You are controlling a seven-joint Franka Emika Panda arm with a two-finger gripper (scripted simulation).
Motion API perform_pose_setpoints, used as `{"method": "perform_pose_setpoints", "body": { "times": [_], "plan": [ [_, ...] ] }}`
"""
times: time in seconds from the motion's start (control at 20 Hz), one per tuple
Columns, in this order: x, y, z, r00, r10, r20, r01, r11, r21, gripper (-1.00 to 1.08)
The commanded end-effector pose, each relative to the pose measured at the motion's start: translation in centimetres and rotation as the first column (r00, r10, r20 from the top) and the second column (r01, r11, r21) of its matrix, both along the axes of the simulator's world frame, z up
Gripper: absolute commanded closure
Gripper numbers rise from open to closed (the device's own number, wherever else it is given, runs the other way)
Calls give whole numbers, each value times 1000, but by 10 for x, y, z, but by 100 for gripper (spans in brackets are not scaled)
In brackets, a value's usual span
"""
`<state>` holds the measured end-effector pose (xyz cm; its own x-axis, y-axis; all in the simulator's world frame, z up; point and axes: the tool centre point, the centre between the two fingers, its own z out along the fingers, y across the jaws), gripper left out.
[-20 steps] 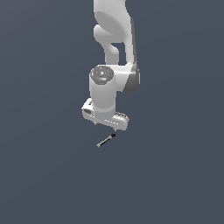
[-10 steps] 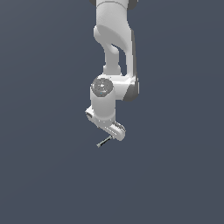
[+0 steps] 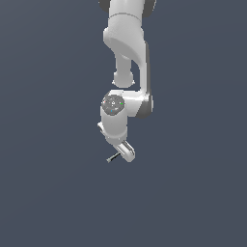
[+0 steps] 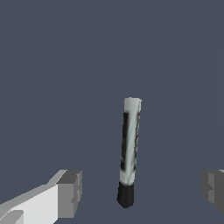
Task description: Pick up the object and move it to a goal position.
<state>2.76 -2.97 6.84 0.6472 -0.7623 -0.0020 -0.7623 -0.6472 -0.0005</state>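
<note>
The object [image 4: 130, 151] is a thin pen-like rod with a pale grey-white shaft and a black end. In the wrist view it lies on the grey floor, its black end between my two fingertips [image 4: 70, 192] and its shaft reaching out past them. My gripper [image 4: 142, 190] is open, with a wide gap on both sides of the rod, not touching it. In the exterior view the rod [image 3: 114, 157] sticks out beside the lowered, turned hand [image 3: 123, 148], whose fingers are hidden by the hand body.
The white arm [image 3: 128, 53] comes down from the top of the exterior view. The floor [image 3: 48, 183] is a plain dark grey surface with no other objects on it. No goal marker shows.
The hand has rotated about its axis and come lower over the rod. The rod has not moved.
</note>
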Motion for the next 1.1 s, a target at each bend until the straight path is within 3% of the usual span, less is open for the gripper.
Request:
{"method": "perform_pose_setpoints", "body": {
  "times": [0.0, 0.55, 1.05],
  "plan": [
    [1, 0, -4, 999, -36, 1, 36, 999, -1, -92],
    [1, 0, -12, 998, -69, 0, 69, 998, -2, -92],
    [0, 0, -55, 997, -74, 1, 74, 997, -2, -92]
  ]
}}
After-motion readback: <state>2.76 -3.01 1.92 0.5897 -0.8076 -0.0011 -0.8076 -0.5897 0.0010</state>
